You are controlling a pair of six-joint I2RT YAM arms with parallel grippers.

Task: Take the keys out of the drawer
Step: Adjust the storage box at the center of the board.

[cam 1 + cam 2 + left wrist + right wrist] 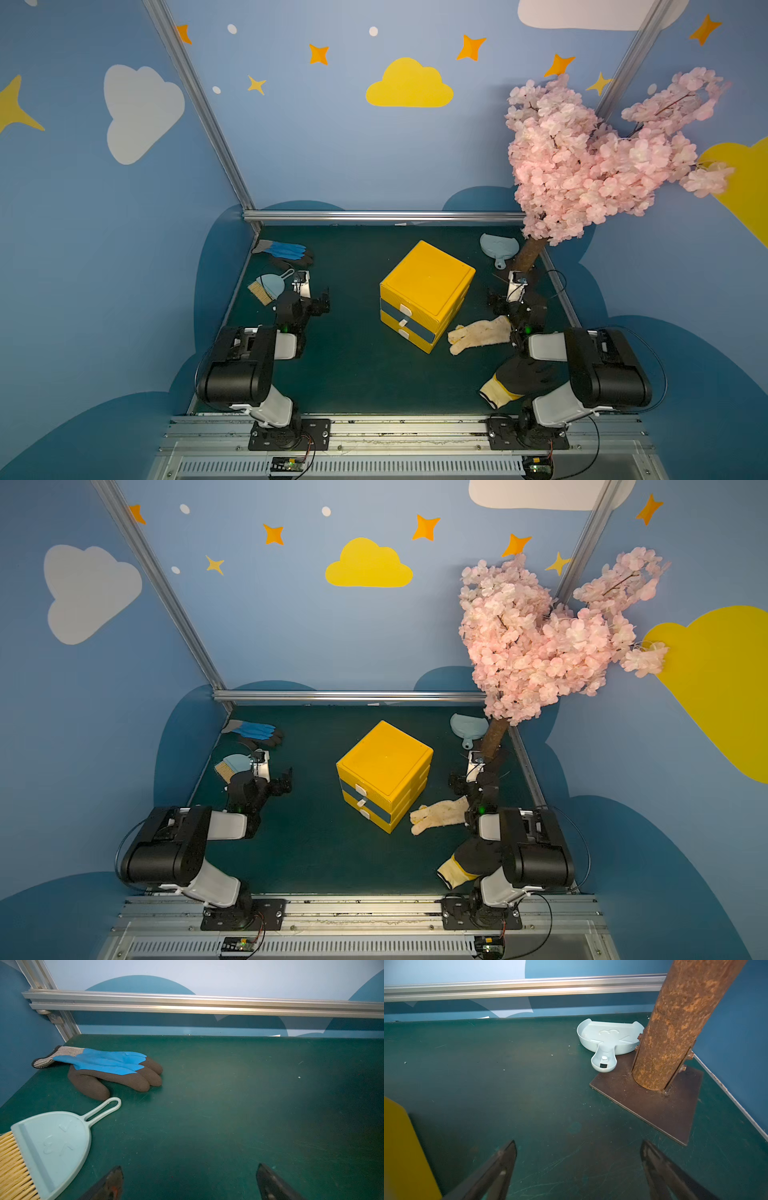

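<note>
A yellow drawer cabinet point(428, 278) point(384, 766) stands mid-table, turned at an angle. Its three drawers point(406, 322), with blue strips and white handles, are all shut. The keys are hidden; none shows in any view. My left gripper point(189, 1167) hovers low over bare mat to the left of the cabinet, and its jaws are wide open and empty. My right gripper point(579, 1142) is to the right of the cabinet, open and empty too. A corner of the cabinet point(402, 1147) shows beside the right gripper. Both grippers point at the back wall.
A blue and brown glove point(286, 251) point(108, 1068) and a light blue brush point(266, 286) point(52, 1147) lie at the back left. At the back right are a dustpan point(498, 247) point(608, 1039) and the blossom tree's trunk point(675, 1022) on its plate point(654, 1105). A cream glove point(478, 334) and a black-yellow glove point(511, 386) lie front right.
</note>
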